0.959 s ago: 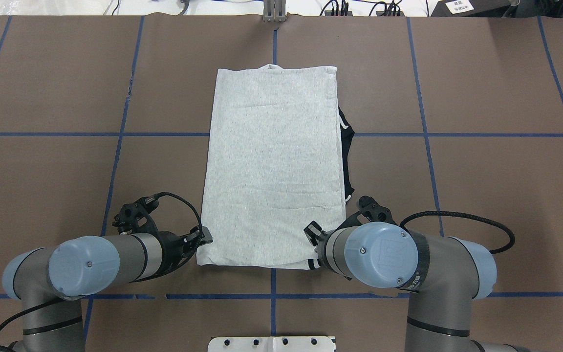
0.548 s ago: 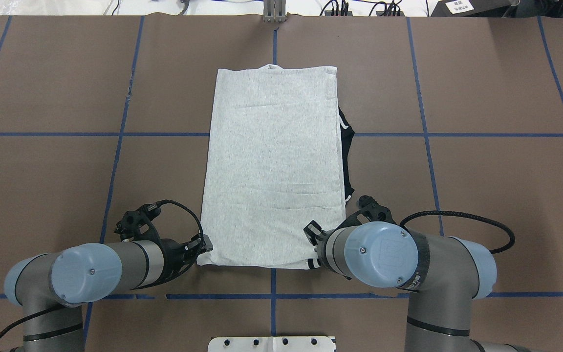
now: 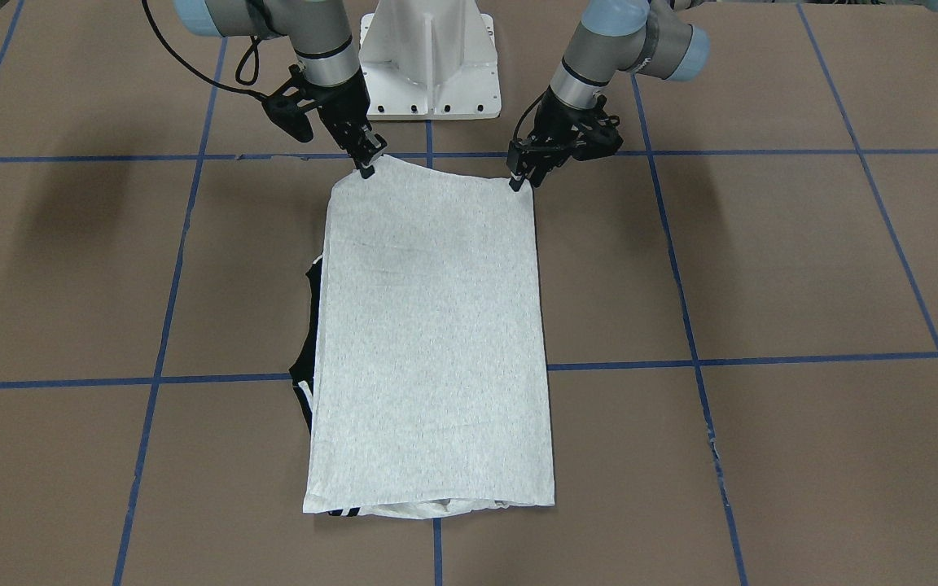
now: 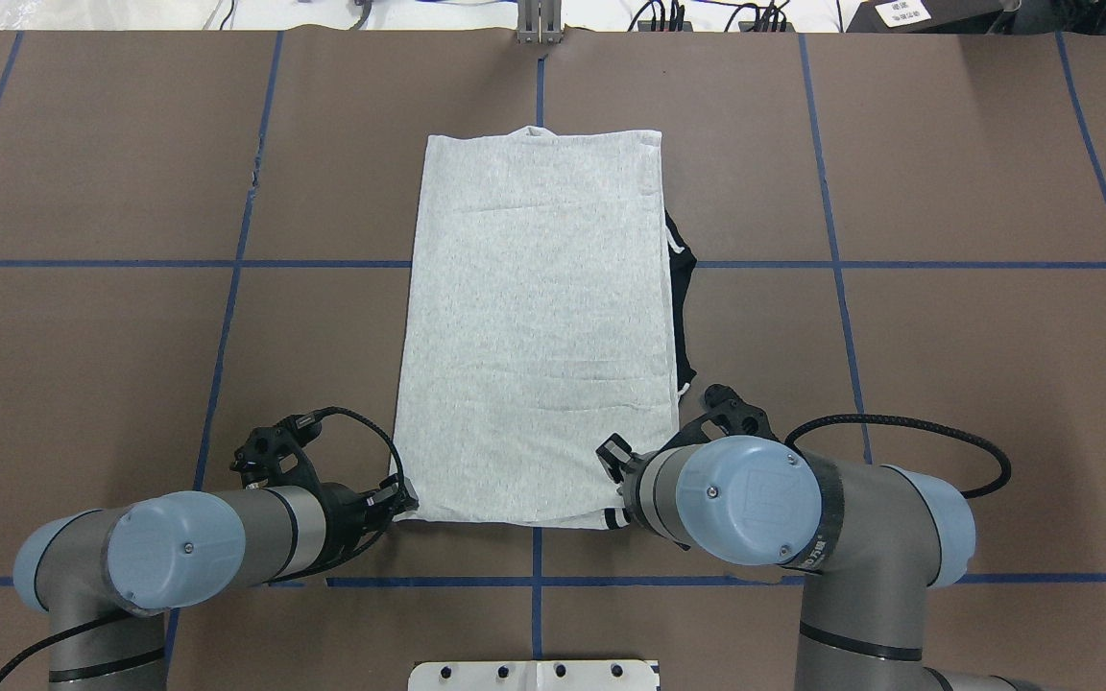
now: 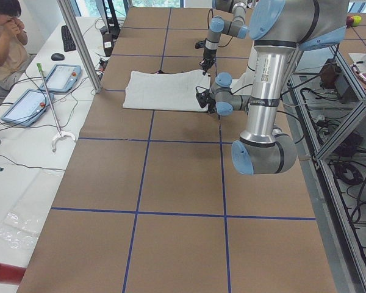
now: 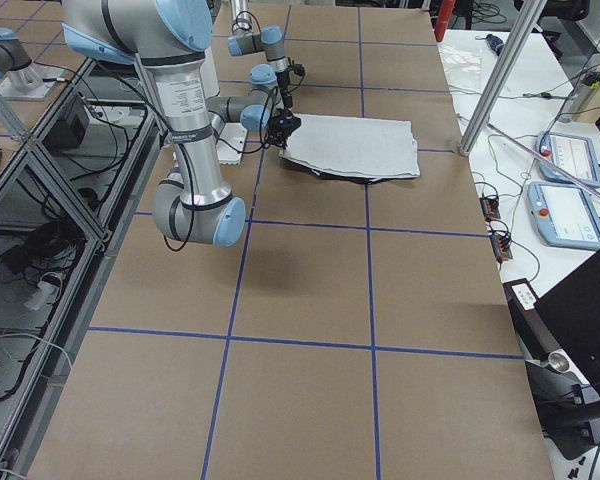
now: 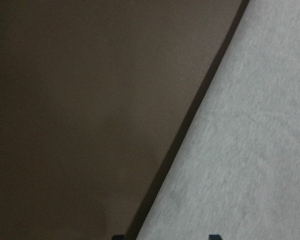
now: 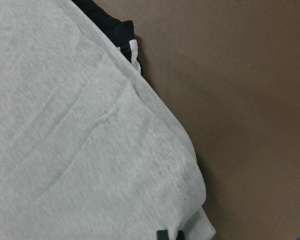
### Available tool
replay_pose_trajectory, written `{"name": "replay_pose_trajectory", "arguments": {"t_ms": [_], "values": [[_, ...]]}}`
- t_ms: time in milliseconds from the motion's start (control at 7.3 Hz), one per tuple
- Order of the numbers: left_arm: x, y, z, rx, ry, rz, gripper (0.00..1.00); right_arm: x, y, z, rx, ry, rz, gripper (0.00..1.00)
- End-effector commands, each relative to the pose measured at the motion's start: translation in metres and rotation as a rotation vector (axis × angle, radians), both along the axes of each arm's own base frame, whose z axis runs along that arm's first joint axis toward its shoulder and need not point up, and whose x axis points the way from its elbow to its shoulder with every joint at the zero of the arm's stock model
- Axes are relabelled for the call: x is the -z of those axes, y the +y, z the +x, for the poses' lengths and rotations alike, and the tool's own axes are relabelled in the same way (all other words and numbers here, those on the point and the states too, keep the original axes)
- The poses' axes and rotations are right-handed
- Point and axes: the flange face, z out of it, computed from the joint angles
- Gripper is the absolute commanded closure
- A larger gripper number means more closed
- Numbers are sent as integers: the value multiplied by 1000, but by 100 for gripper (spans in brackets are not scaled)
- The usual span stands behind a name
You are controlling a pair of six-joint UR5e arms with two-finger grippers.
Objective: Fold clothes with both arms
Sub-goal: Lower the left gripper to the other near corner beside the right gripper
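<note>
The clothes (image 4: 534, 326) are one light grey T-shirt folded into a long rectangle, flat on the brown table (image 4: 947, 384). A black striped part (image 4: 680, 288) pokes out along its right edge. My left gripper (image 4: 402, 497) is at the shirt's near left corner. In the left wrist view its two fingertips (image 7: 117, 236) stand wide apart across the cloth edge (image 7: 250, 150), so it is open. My right gripper (image 3: 367, 165) is shut on the near right corner (image 8: 190, 220), which rises slightly. In the overhead view its wrist (image 4: 745, 499) hides the fingertips.
The white pedestal base (image 3: 428, 57) stands just behind both grippers. Blue tape lines (image 4: 831, 264) grid the table. A person (image 5: 3, 30) sits at a side bench with control tablets (image 5: 61, 78), well off the table.
My left gripper slid back along the shirt's left edge toward the robot, reaching the near left corner. The right arm and the shirt have not moved.
</note>
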Motion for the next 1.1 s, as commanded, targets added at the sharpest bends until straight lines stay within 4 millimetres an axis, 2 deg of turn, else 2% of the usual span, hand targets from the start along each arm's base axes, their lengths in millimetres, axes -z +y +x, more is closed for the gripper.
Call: {"name": "replay_pose_trajectory", "arguments": {"t_ms": [0,274,548,685,822,959], "values": [[-2,2,1,-4,-5,-1,100,1,0,-1,2,-1,1,100],[2,3,2,-6,3,1,100,0,0,0,2,1,1,100],[24,5,-8,-7,49,10,100,4,6,2,8,-10,1,100],[56,11,-27,-19,119,20,100,1,27,5,14,-23,-31,100],[85,19,-50,-20,195,-2,100,1,55,23,27,-47,-61,100],[113,24,-73,-9,268,-28,100,17,64,56,21,-103,-83,100]]}}
